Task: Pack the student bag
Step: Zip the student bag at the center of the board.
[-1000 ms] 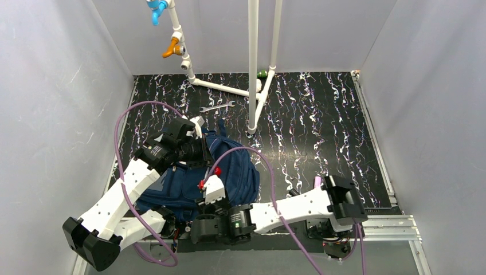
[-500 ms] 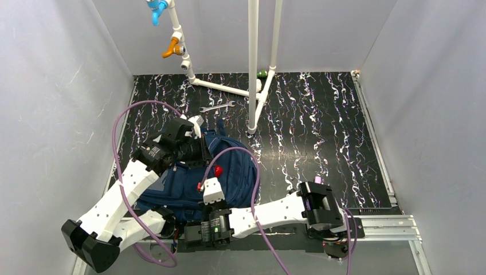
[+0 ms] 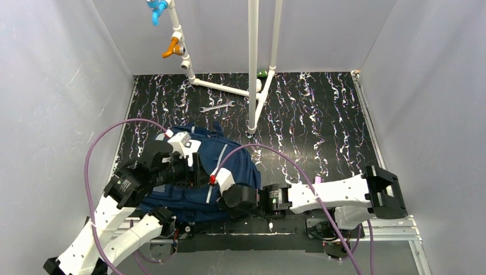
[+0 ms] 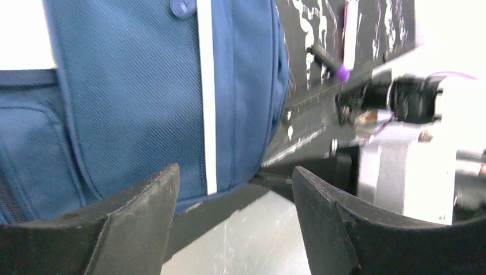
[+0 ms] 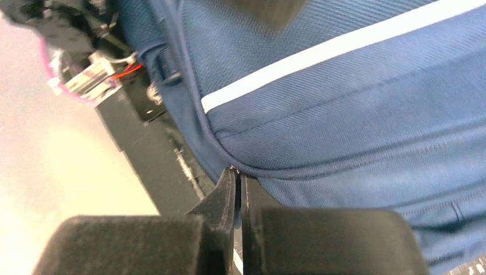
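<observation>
Bag handling under way; I judge that nothing is being packed yet.
Top view: the bag (image 3: 243,172) lies near-left on the table (image 3: 321,126). Left wrist: the left gripper (image 4: 235,180) hangs released beside its striped side. Right wrist: the right gripper (image 5: 238,177) is clenched at its seam, and whether it pinches fabric is unclear. Next, a zip needs finding.

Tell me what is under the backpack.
Only the black streaked table shows around the backpack, which lies on it. Whatever else sits beneath is covered by the fabric and cannot be seen.
</observation>
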Available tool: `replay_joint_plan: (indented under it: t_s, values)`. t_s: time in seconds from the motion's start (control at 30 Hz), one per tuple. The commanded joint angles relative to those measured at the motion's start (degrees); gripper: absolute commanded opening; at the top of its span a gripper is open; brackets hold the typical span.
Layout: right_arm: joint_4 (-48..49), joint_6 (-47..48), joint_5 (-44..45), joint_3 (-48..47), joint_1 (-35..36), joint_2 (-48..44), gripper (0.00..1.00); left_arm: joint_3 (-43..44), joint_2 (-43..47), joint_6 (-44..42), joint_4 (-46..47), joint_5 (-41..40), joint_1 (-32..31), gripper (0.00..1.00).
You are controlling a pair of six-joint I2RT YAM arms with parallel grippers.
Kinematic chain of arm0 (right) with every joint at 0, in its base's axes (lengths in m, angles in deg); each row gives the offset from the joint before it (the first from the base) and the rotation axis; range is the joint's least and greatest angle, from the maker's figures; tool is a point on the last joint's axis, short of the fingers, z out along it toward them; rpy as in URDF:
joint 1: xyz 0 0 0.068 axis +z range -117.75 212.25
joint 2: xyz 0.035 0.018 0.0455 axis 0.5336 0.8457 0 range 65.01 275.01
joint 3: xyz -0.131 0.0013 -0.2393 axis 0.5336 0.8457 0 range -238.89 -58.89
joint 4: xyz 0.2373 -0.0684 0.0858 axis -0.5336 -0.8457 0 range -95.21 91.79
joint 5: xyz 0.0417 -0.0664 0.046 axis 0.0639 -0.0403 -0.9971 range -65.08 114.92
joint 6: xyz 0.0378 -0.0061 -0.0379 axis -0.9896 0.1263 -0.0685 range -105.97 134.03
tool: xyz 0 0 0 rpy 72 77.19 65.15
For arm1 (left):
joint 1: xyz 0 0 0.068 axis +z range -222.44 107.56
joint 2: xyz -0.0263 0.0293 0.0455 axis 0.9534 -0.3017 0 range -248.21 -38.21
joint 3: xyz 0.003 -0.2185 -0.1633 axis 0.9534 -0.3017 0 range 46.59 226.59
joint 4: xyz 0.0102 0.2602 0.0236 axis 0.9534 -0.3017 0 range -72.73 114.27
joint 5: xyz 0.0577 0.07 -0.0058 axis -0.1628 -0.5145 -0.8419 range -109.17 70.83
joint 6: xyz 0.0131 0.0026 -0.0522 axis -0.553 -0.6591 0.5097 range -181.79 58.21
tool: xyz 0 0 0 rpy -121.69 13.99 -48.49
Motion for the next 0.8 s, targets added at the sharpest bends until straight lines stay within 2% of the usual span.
replay_joint_plan:
  t_s: [0.0, 0.13, 0.3, 0.43, 0.53, 0.67, 0.77]
  values:
    - [13.4, 11.1, -27.2, 2.2, -6.9, -4.1, 0.01, 1.9, -3.7, -1.2, -9.9, -2.4, -8.1, 0.67]
    - [14.9, 11.8, -42.7, 3.7, -15.3, -3.4, 0.01, 7.8, -9.6, -0.4, -14.9, -18.5, -26.1, 0.73]
    - [18.2, 11.2, -58.4, 4.7, -22.6, -0.9, 0.01, 10.4, -14.8, -2.0, -18.2, -30.4, -40.2, 0.71]
    - [20.9, 9.7, -63.7, 6.3, -26.4, -0.9, 0.01, 7.5, -13.3, -9.9, -10.9, -35.4, -48.9, 0.68]
    - [24.4, 5.9, -65.3, 8.3, -29.4, -2.3, 0.01, 5.7, -9.3, -9.6, -7.0, -41.1, -51.4, 0.68]
    - [23.0, 6.3, -65.6, 8.1, -30.9, -4.1, 0.01, -3.1, 0.3, -16.5, 7.3, -35.8, -51.4, 0.67]
    - [21.4, 7.6, -68.1, 7.3, -31.5, -3.7, 0.01, -2.2, -4.2, -19.2, 4.0, -34.9, -51.4, 0.66]
